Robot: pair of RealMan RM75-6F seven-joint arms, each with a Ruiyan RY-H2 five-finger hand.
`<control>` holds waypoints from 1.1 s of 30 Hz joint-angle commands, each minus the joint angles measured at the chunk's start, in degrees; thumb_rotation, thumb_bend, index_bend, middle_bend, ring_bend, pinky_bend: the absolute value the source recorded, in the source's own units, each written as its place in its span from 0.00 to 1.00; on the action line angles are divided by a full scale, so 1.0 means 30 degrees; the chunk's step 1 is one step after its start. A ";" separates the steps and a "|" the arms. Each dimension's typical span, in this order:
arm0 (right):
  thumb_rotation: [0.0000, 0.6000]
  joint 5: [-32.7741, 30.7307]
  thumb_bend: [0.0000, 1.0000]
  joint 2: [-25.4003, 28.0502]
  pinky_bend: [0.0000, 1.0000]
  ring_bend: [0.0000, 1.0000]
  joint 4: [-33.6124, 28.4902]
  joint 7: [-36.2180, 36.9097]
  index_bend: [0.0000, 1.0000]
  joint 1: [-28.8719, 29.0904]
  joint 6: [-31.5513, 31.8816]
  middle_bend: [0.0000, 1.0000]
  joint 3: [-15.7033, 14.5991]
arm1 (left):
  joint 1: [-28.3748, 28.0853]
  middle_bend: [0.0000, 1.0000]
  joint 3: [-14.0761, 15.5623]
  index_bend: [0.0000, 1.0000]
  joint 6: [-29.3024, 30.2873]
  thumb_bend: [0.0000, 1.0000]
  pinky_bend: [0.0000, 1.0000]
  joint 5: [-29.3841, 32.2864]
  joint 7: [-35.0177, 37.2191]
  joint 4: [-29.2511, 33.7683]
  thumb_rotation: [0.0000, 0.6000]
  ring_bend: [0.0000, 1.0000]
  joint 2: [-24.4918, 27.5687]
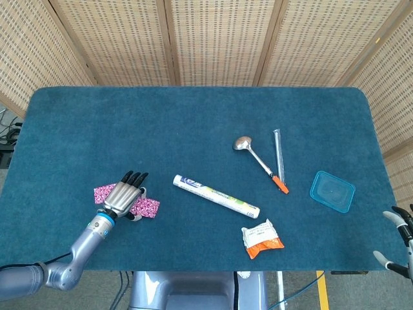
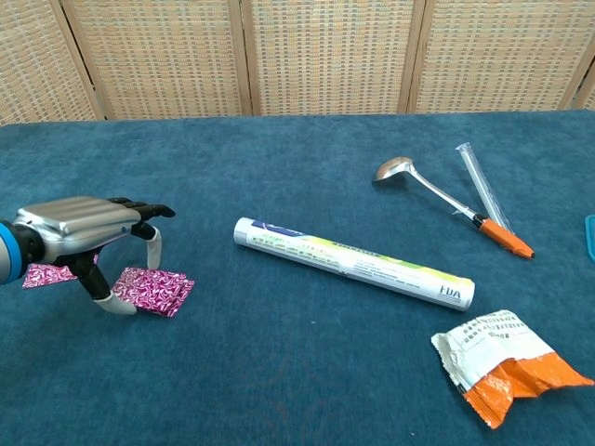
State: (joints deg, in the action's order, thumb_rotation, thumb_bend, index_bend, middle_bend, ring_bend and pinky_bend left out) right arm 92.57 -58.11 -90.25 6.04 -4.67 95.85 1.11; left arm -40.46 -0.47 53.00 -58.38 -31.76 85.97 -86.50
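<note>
**Left hand arched over the pink foil squares**

Taking the long white cardboard tube [image 2: 353, 263] as the landmark, the nearest thing is the torn white-and-orange foil packet [image 2: 507, 364], lying on the blue felt table [image 2: 279, 381] just in front of the tube's right end.

Well to the left of the tube, the left hand [image 2: 88, 232] stands over the magenta patterned foil squares [image 2: 153, 289]. Its fingers are spread and arched downward, the thumb tip and one fingertip touching the table at the edge of the nearer squares; it grips nothing. In the head view the left hand [image 1: 122, 197] covers the middle of the squares [image 1: 147, 206], with one more pink piece showing at its far left side.

Far to the right of the tube, at the table's near right edge, the right hand [image 1: 401, 240] is only partly in frame; its fingers look apart, with nothing in them.

Behind the tube's right end lie a metal spoon with an orange-tipped handle [image 2: 437, 195] and, beside it, a clear plastic tube [image 2: 479, 184]. Right of these sits a shallow turquoise plastic lid [image 1: 332, 191].
</note>
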 commanded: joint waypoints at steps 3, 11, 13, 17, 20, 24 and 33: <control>1.00 -0.0008 0.00 -0.0043 0.00 0.00 0.0045 0.0046 0.22 0.0001 -0.0008 0.20 0.0003 | 0.0053 0.00 -0.0017 0.35 0.0132 0.15 0.00 -0.0042 -0.0056 -0.0009 0.85 0.00 0.0008; 1.00 0.0006 0.00 -0.0040 0.00 0.00 0.0056 0.0058 0.22 -0.0032 0.0051 0.20 0.0005 | 0.0220 0.00 -0.0146 0.30 0.0372 0.13 0.00 -0.0043 0.0186 0.0092 0.86 0.00 0.0155; 1.00 -0.0006 0.00 -0.0048 0.00 0.00 0.0067 0.0082 0.22 -0.0033 0.0046 0.20 0.0008 | 0.0349 0.00 -0.0192 0.30 0.0537 0.13 0.00 -0.0027 0.0348 0.0140 0.86 0.00 0.0287; 1.00 -0.0035 0.00 -0.0067 0.00 0.00 0.0121 0.0144 0.22 -0.0019 0.0000 0.20 0.0011 | 0.0659 0.00 -0.0200 0.30 0.0805 0.14 0.00 0.0148 0.0582 0.0041 0.86 0.00 0.0654; 1.00 -0.0024 0.00 -0.0105 0.00 0.00 0.0185 0.0206 0.22 0.0045 -0.0093 0.20 0.0018 | 0.0979 0.00 -0.0268 0.30 0.0861 0.15 0.00 0.0740 0.0865 -0.0271 0.86 0.00 0.1064; 1.00 0.0048 0.00 -0.0155 0.00 0.00 0.0220 0.0238 0.22 0.0194 -0.0258 0.20 0.0037 | 0.1366 0.00 -0.0382 0.30 0.1004 0.16 0.00 0.1328 0.1203 -0.0686 0.86 0.00 0.1444; 1.00 0.0121 0.00 -0.0147 0.00 0.00 0.0088 0.0071 0.22 0.0303 -0.0355 0.20 0.0034 | 0.1669 0.00 -0.0557 0.30 0.0616 0.17 0.00 0.2280 0.1405 -0.1888 0.86 0.00 0.1217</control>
State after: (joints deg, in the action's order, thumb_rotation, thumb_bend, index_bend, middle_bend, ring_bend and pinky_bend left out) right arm 92.93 -58.55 -89.97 6.26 -3.76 94.79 1.22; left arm -35.51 -2.05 55.16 -51.89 -27.54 80.66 -82.61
